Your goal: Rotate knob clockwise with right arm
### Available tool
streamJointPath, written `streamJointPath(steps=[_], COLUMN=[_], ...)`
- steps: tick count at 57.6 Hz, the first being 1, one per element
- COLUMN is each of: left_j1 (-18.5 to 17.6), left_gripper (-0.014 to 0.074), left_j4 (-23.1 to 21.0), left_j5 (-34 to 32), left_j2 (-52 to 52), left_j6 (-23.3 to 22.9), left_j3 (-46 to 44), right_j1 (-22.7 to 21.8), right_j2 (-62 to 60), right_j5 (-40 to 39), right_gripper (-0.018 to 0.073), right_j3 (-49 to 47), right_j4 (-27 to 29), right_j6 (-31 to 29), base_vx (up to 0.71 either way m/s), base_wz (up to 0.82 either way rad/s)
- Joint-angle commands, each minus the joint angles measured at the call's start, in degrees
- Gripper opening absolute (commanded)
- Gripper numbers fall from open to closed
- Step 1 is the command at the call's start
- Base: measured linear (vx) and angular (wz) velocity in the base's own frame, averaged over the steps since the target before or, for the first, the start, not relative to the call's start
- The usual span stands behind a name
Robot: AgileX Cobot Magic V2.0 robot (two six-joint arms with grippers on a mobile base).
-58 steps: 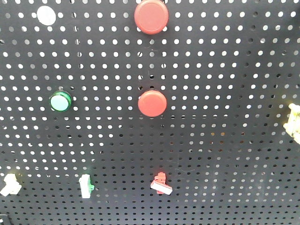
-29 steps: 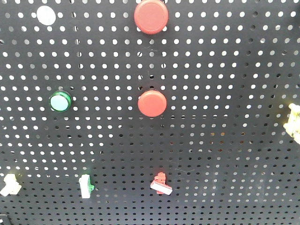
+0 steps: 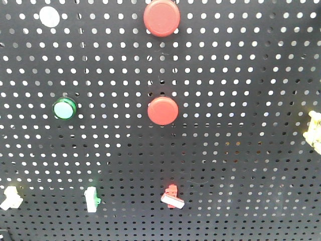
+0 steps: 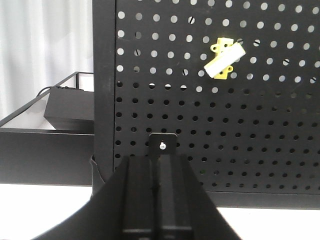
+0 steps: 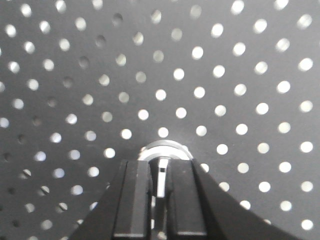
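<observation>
Three views facing one pegboard, front square-on, left wrist set back, right wrist close on knob

Right arm jaws pinch narrowly; left arm jaws shut.

Black pegboard, upright. Mounted on it: upper red button top centre, lower red button straight below, green button left of that, white disc top left. Bottom row: white clip, green switch, red switch. Yellow part at right edge. Silver knob sits on board in right wrist view.
</observation>
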Motion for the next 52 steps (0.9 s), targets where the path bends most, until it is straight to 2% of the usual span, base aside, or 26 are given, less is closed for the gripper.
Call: streamJointPath(steps=[1,21,26,30,35,43,52], left_j1=[0.11,0.11,0.11,0.11,0.11,0.11,0.11], left_gripper=[-0.0006,-0.0006,-0.0006,-0.0006,-0.0006,-0.0006,-0.0006], left_j4=[-0.45,-0.45,-0.45,-0.45,-0.45,-0.45,-0.45], left_j5=[-4.7,-4.7,-4.7,-4.7,-4.7,-4.7,-4.7], left_j2=[-0.02,-0.02,-0.02,-0.02,-0.02,-0.02,-0.02], left_j6=[-0.55,-0.55,-0.55,-0.55,-0.55,-0.55,-0.55], left_j3=[0.75,0.75,0.75,0.75,0.75,0.75,0.75], right_j1=[0.03,0.03,0.03,0.03,0.03,0.03,0.03], right_j2=[0.12,0.31,0.63,0.82,0.98,1.45,1.47], right_j5=[-4.3,-4.1,-4.1,-4.1,-3.98,-3.93,-3.93], right_gripper=[0.0193,0.0188,0.0148,0.0078,-0.0016,-0.0011,-0.0009], right_j3=[-1.63,-1.59,-1.59,-1.59,-1.59,-1.59,-1.59], right_j4=[-0.48,-1.85,-3.0,-4.24,-6.23,-7.5,-7.29], right_j6=[0.03,2.22,3.67,5.36,8.4,13.83,27.44], base_vx=[0.0,0.0,0.0,0.0,0.0,0.0,0.0], base_wz=[0.0,0.0,0.0,0.0,0.0,0.0,0.0])
